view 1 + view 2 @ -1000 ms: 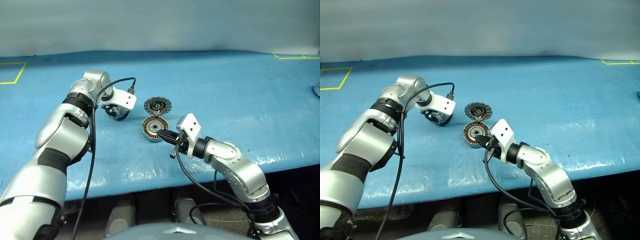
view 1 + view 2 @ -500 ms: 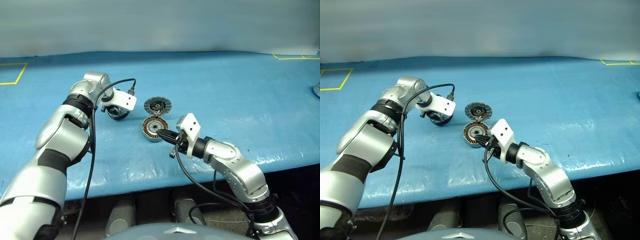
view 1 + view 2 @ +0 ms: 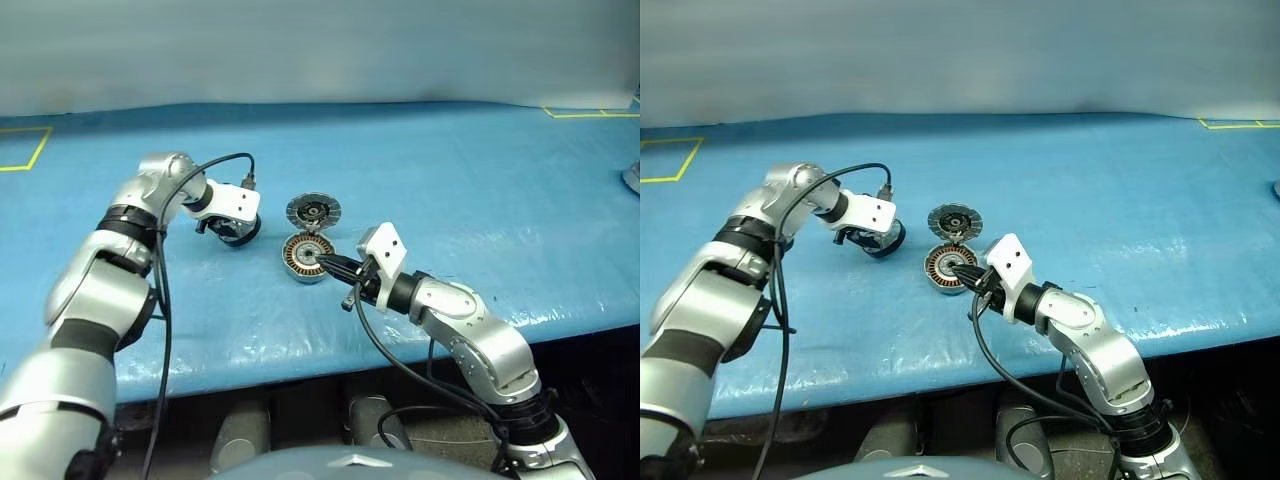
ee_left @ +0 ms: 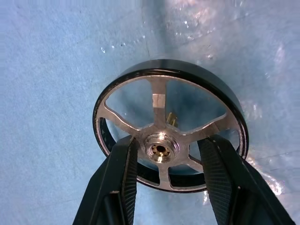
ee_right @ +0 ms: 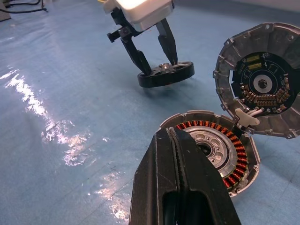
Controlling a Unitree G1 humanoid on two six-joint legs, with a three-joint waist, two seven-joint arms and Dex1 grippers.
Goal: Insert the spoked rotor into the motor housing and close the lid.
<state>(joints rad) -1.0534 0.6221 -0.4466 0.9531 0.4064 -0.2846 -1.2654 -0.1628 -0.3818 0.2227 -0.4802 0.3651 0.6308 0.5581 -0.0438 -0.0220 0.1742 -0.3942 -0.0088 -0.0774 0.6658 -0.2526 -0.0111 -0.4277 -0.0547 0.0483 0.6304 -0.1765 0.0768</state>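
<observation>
Between the left gripper's black fingers sits the black-rimmed, silver-spoked rotor, gripped at its hub; right gripper, pinched shut, rests at the open copper-wound grey housing. Insertion and closing the grey hinged lid remain.

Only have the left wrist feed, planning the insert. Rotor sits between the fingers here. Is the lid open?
Observer: Yes. The lid is swung open beyond the motor housing, inner face showing.
Operator: Anything in the way at the housing?
Observer: The right gripper is shut, its tips over the housing's near side.
Operator: Rotor off the table?
Observer: Not yet. The left gripper holds the spoked rotor at the hub, tilted.
</observation>
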